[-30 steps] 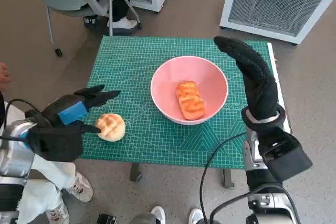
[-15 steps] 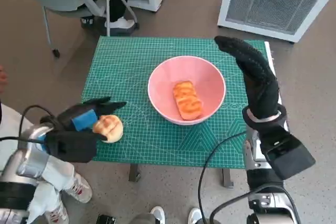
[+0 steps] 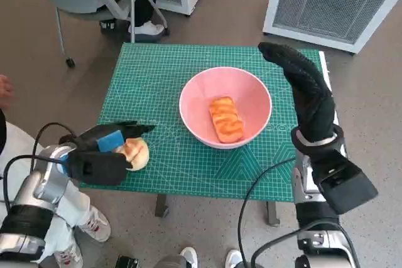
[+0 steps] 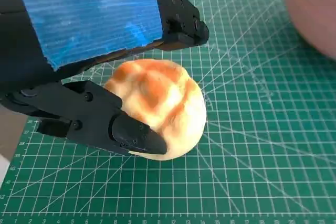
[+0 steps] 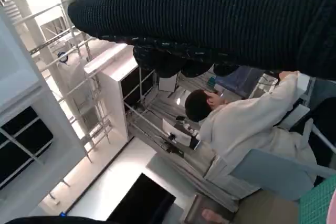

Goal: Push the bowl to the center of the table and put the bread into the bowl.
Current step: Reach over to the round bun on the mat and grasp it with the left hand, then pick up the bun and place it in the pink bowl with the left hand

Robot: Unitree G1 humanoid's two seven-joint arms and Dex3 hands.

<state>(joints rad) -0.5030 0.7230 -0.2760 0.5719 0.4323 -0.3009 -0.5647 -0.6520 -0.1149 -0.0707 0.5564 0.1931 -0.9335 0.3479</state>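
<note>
The left hand (image 3: 100, 155) is laid low at the near left edge of the green mat (image 3: 157, 86), its fingers (image 4: 131, 132) closed round the round bun (image 4: 160, 106), while the right hand (image 3: 304, 92) is raised above the mat's right side, fingers straight and nothing held. Two breads and one bowl are counted. In the pink bowl (image 3: 251, 92), near the mat's middle, the long glazed bread (image 3: 226, 119) is lying.
</note>
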